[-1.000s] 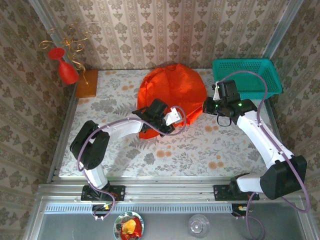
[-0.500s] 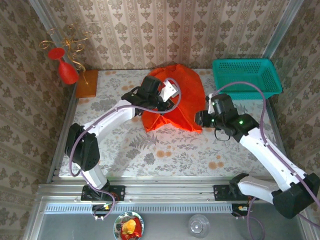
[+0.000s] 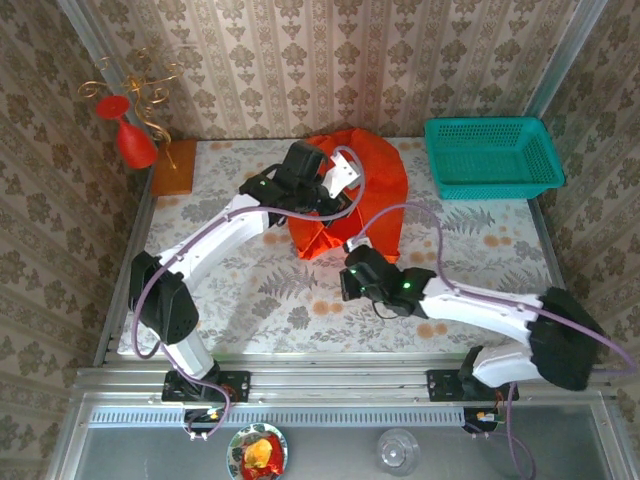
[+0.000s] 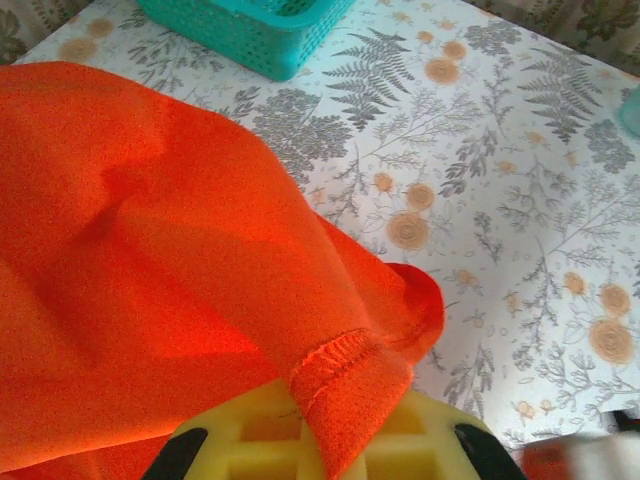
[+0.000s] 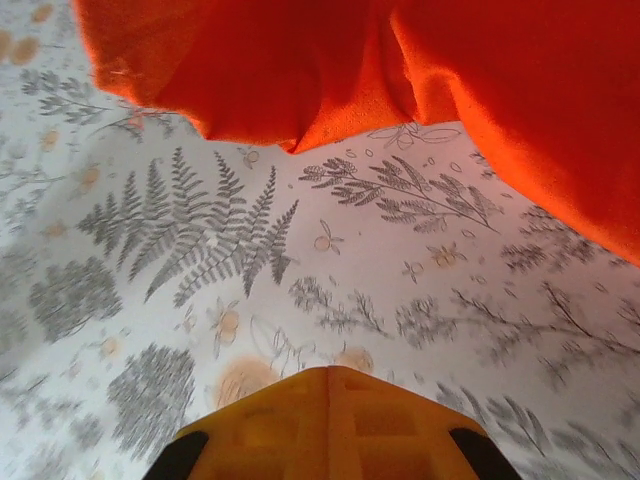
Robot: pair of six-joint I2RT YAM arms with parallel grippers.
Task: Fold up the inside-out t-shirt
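Top view: left part of the bright orange soft cloth t-shirt [image 3: 370, 185] lost beneath the black-and-white left arm [image 3: 300, 180], fingertips buried there too. Cannot separate fingers from dark housing at the right gripper [image 3: 347, 278]. Contents of the small round plate [image 3: 258, 452]: too small to name. Left wrist view: shirt cropped by left and bottom edges, stitched hem draped over the left gripper [image 4: 325, 440], masking the seam between yellow fingers [image 4: 240, 445]. Teal plastic basket [image 4: 250, 30] cropped at top; smeared red-and-white patch [image 4: 580, 460], bottom right, unreadable. Right wrist view: cloth cropped top and right, yellow-orange fingers [image 5: 330, 420] cropped at bottom, floral tabletop [image 5: 80, 400] blurred lower left.
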